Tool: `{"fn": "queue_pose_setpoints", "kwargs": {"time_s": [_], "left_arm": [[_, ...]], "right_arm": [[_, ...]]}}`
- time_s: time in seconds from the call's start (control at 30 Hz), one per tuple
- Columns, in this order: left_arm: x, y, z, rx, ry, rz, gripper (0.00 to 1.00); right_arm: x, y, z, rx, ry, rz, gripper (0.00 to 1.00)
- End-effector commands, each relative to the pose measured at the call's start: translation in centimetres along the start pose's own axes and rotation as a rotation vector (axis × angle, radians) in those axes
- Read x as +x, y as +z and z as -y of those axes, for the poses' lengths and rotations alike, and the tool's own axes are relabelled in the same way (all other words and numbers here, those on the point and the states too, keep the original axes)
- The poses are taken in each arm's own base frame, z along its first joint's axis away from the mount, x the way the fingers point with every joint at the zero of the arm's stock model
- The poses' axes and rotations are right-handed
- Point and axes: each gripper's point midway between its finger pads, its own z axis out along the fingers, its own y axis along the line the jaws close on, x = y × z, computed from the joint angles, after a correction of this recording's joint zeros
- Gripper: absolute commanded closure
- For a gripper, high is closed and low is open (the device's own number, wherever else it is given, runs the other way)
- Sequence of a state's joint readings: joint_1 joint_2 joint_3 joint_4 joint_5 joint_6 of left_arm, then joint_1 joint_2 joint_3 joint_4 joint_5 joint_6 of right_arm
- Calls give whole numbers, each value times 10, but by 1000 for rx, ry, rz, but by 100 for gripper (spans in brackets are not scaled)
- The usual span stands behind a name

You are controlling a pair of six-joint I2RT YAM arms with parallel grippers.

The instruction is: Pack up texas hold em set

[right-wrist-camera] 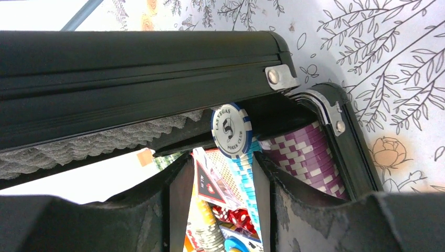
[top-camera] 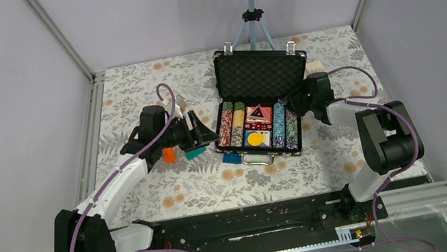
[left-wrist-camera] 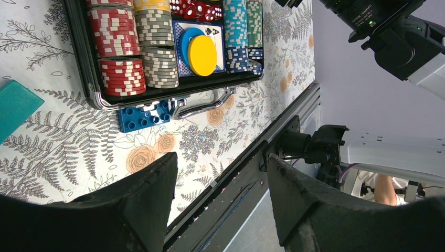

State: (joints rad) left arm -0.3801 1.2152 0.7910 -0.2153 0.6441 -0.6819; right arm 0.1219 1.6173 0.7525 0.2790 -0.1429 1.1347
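The poker case [top-camera: 259, 74] lay open toward the far middle of the flowered worktop [top-camera: 170, 191], its foam-lined lid standing upright at the far side. Rows of poker chips [left-wrist-camera: 123, 52] filled the tray. A yellow disc [left-wrist-camera: 202, 55] lay on a blue one near the front, and red dice [left-wrist-camera: 197, 8] lay farther back. A blue brick [left-wrist-camera: 144, 116] lay on the worktop, touching the case's near wall just beside the silver handle [left-wrist-camera: 202, 107].

The left tool [left-wrist-camera: 220, 160] hung just left of the case with its fingers spread and nothing between them. An orange piece [top-camera: 169, 154] and a teal brick [top-camera: 195, 152] lay near it on the worktop.

The right tool [right-wrist-camera: 218, 163] was at the right end of the case, close to the hinge line under the lid's edge. Its fingers were apart. A single white and blue chip [right-wrist-camera: 231, 131] stood on edge at the end of the light blue row, just past the fingertips. I could not tell whether either finger touched it. A row of purple chips [right-wrist-camera: 304, 157] lay right of it against the case wall.
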Motion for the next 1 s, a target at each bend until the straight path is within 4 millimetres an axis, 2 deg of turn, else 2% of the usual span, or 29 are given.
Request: {"fn": "queue_pose_setpoints", "kwargs": {"time_s": [0.0, 0.2, 0.3, 0.5, 0.63, 0.8, 0.97], "left_arm": [[-4, 2, 4, 37, 20, 8, 37], [-4, 2, 4, 36, 20, 7, 37], [-4, 2, 4, 37, 18, 8, 37], [-4, 1, 4, 34, 15, 9, 37], [-4, 1, 5, 33, 15, 9, 37], [-4, 1, 5, 31, 15, 9, 37], [-4, 0, 4, 25, 13, 9, 37]], "right_arm": [[-6, 8, 18, 89, 11, 33, 48], [-14, 15, 18, 100, 3, 65, 49], [-18, 18, 18, 99, 6, 85, 53], [-18, 22, 15, 68, 9, 91, 72], [-19, 19, 15, 54, 3, 102, 80], [-24, 7, 1, -22, -10, 138, 92], [-28, -4, -18, -127, -28, 167, 96]]}}
